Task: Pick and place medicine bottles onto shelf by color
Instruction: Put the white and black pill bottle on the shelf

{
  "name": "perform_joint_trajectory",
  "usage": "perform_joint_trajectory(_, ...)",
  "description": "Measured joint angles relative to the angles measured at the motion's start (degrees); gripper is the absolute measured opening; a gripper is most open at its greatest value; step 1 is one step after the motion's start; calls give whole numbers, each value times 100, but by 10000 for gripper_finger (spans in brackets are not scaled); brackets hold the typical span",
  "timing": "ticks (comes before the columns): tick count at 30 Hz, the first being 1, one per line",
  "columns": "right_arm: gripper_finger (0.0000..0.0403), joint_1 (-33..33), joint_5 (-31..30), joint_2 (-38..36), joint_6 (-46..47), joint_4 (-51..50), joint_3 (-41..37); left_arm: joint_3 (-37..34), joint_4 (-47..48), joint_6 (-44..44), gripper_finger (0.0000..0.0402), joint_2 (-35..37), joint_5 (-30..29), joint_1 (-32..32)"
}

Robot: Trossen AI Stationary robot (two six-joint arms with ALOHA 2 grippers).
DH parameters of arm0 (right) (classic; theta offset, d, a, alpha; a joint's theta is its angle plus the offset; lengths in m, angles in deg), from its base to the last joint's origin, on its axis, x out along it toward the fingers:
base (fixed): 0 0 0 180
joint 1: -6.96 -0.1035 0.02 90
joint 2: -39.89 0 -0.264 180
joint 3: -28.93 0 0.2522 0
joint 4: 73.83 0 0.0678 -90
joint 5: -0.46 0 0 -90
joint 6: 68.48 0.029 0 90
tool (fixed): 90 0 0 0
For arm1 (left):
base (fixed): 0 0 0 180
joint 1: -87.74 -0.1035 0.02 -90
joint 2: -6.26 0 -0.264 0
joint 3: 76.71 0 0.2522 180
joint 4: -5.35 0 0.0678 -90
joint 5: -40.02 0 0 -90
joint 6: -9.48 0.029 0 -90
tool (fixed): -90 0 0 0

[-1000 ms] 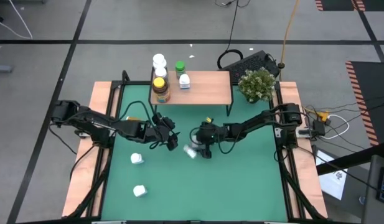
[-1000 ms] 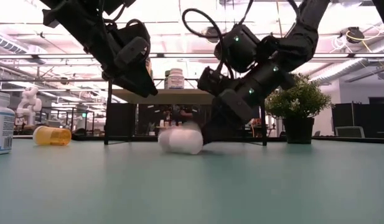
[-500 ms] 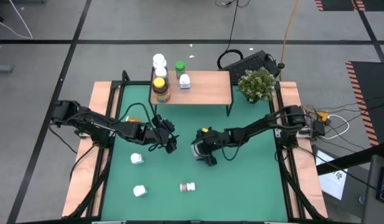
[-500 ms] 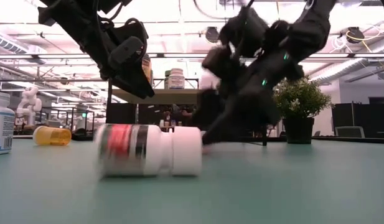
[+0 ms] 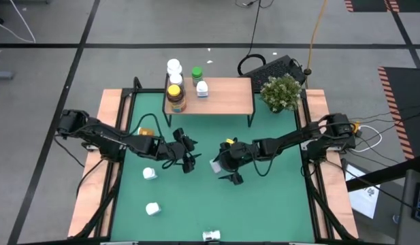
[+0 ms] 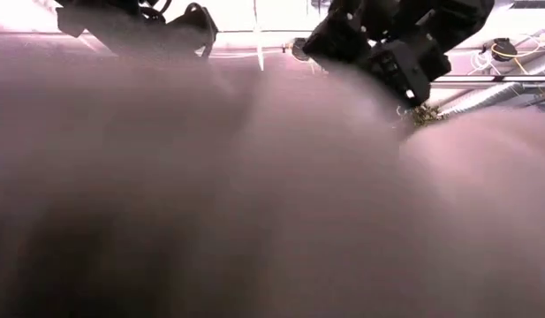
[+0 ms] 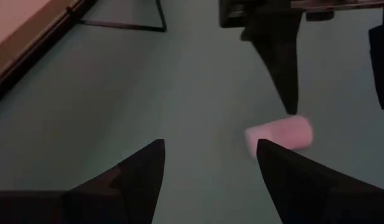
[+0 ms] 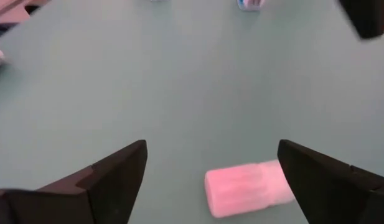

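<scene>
**A:** Bottles first: how many are we counting?

**B:** We are counting ten. Five are standing on the shelf (image 5: 227,96): three white, one amber bottle (image 5: 175,96) and one green bottle (image 5: 197,73). Five are sitting on the desk (image 5: 278,197): an orange bottle (image 5: 146,132), two small white ones at the left front, one lying at the front edge (image 5: 211,235), and the white bottle (image 5: 215,164) we are going for.

**A:** Which claw are we using?

**B:** We are judging the right claw (image 5: 227,172) nearer. It is hovering just beside that bottle with its fingers apart and gripping nothing. The left claw (image 5: 190,158) is also hanging apart and empty, farther off on the bottle's other side.

**A:** How is the bottle lying?

**B:** It is lying on its side, and its long axis is running from finger to finger, so we are expecting a wrist turn before closing.
</scene>
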Motion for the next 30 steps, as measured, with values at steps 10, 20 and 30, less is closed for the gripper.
perform_joint_trajectory(10, 339, -482, -134, 9, -13, 322, -161, -2, 131, -270, 255, 37, 43, -32)
perform_joint_trajectory(20, 338, -1746, -738, 385, -2521, 515, 127, -4, 624, -769, 255, 37, 109, 429)
perform_joint_trajectory(30, 337, -2311, -1181, 1609, -4415, -1003, 1637, -4, 650, -1016, 255, 37, 105, 709)
